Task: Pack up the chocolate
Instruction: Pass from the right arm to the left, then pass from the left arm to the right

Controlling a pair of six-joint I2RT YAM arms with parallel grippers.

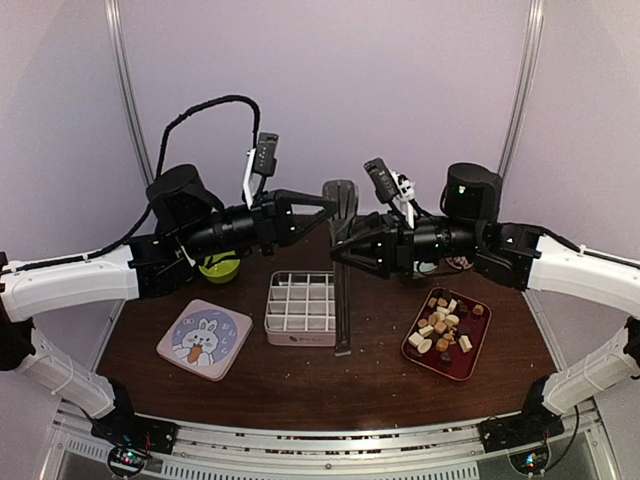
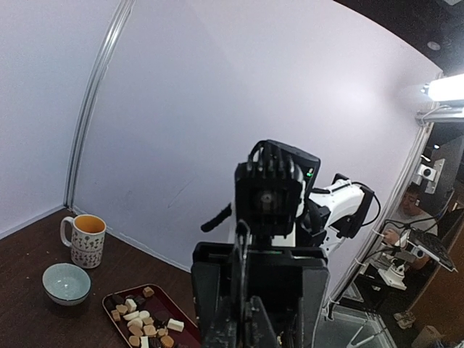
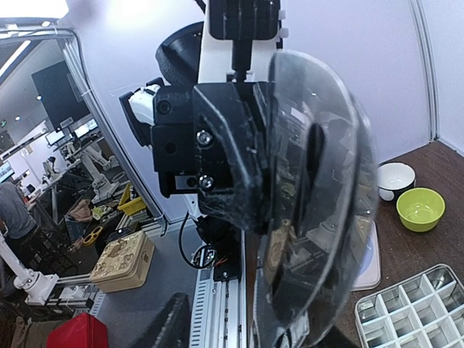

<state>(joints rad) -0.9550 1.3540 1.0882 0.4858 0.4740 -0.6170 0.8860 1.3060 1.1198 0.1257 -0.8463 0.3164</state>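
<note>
While right tool (image 1: 340, 252) hovers, chocolate (image 1: 445, 325) lies apart, on tray (image 1: 471, 362).

No lettering can be read anywhere. The pink square lid with a cartoon rabbit (image 1: 204, 338) on the worktop carries a few tiny marks, too small to make out. A small dark mark on the front wall of the white gridded box (image 1: 300, 307) is equally illegible.

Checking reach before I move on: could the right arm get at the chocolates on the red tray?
Probably yes. The chocolates lie uncovered on the tray on that arm's own side, nothing standing between. The right gripper is only raised beside the dark tool.
</note>
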